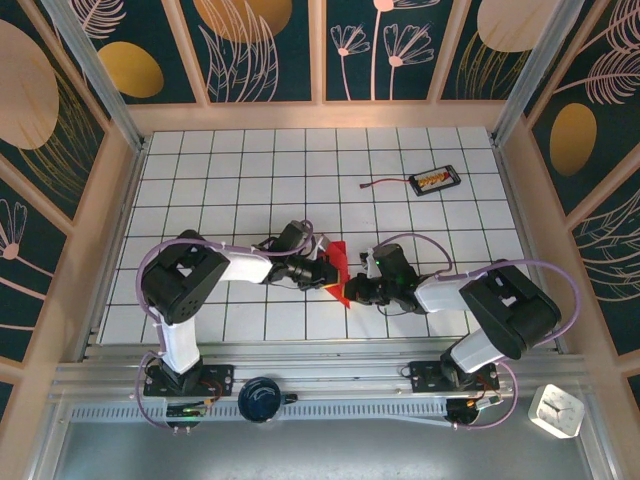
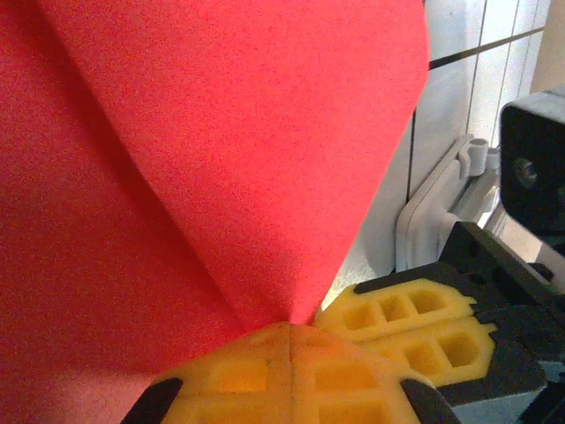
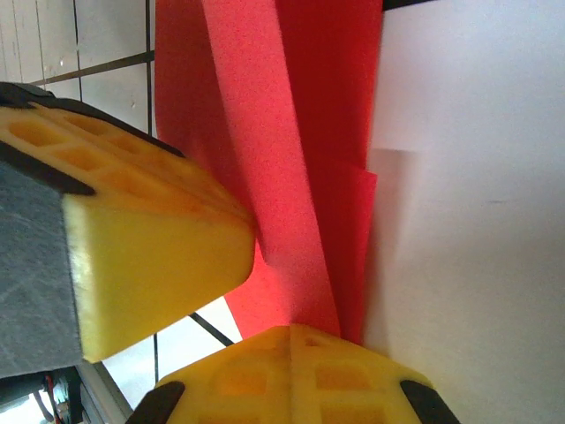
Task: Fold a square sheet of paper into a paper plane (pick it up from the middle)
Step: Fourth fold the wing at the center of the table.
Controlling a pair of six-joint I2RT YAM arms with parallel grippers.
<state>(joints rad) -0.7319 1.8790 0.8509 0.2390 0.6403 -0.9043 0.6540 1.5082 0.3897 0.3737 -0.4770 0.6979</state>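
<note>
We record the folded red paper (image 1: 340, 268) between the left end effector (image 1: 324, 272) and the right end effector (image 1: 353, 291), each clamped shut on it.

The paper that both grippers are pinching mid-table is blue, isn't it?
Not blue: the paper is bright red, as the top view shows. The rest holds: the left gripper and the right gripper both pinch it mid-table.

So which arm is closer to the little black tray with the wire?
The right arm. The tray sits far back on that arm's side, while the left arm is on the other side of the red paper from it.
</note>
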